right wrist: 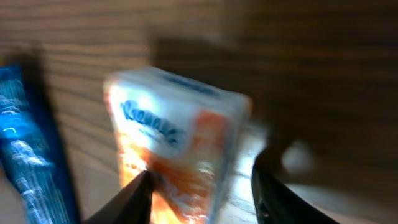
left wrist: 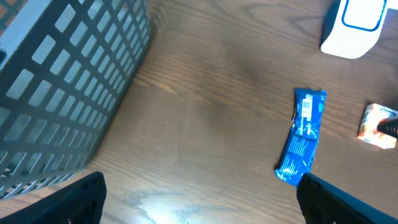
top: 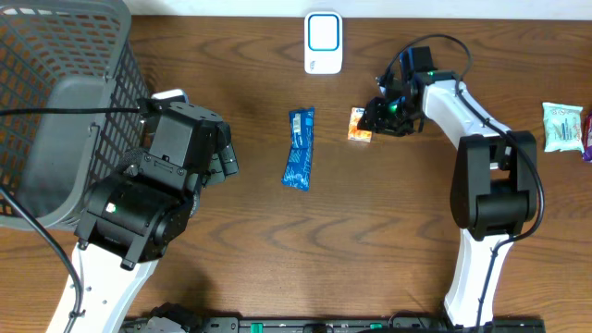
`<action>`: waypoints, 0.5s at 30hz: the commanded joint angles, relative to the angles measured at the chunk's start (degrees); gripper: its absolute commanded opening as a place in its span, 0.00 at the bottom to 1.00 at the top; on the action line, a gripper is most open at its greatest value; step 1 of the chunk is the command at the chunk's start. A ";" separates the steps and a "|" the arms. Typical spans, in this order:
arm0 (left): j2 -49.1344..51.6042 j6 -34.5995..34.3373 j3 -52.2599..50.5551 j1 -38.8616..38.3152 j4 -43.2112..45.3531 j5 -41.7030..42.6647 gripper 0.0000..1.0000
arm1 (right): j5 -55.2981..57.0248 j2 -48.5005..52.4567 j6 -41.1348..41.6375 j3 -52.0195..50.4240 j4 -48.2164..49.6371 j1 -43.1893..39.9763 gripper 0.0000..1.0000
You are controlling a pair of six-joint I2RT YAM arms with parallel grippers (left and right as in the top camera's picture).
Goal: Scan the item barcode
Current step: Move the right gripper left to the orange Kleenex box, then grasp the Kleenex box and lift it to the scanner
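Note:
A small orange and white packet [top: 360, 124] lies on the wooden table right of centre, below the white scanner [top: 323, 43] at the back edge. My right gripper [top: 375, 118] is down at this packet. In the blurred right wrist view the packet [right wrist: 180, 137] sits between my two fingers, the right gripper [right wrist: 202, 193] closing on its lower end. A blue wrapper [top: 299, 148] lies at mid-table. My left gripper [top: 225, 153] hangs open to the left of it, and the left wrist view shows that gripper [left wrist: 199, 199] wide apart over bare wood, with the blue wrapper [left wrist: 303, 135] by the right finger.
A grey mesh basket [top: 55, 111] fills the far left corner, close behind my left arm. More packets [top: 562, 126] lie at the right edge. The scanner [left wrist: 353, 26] and the orange packet [left wrist: 378, 124] also show in the left wrist view.

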 commanded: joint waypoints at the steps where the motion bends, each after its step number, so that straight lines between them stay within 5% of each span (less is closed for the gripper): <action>1: 0.02 0.59 0.31 0.35 -0.11 -0.59 0.98 | -1.57 -0.04 2.75 -4.72 3.91 0.11 0.30; 4: 0.02 0.59 0.31 0.35 -0.11 -0.59 0.98 | -2.01 -0.04 3.43 -5.38 4.20 -0.24 0.01; 8: 0.02 0.59 0.31 0.35 -0.13 -0.59 0.98 | -11.80 -0.04 -0.85 -5.20 5.27 -0.96 0.01; 15: 0.02 0.59 0.31 0.35 -0.11 -0.59 0.98 | -60.63 -0.04 -13.31 -5.22 9.03 -3.69 0.01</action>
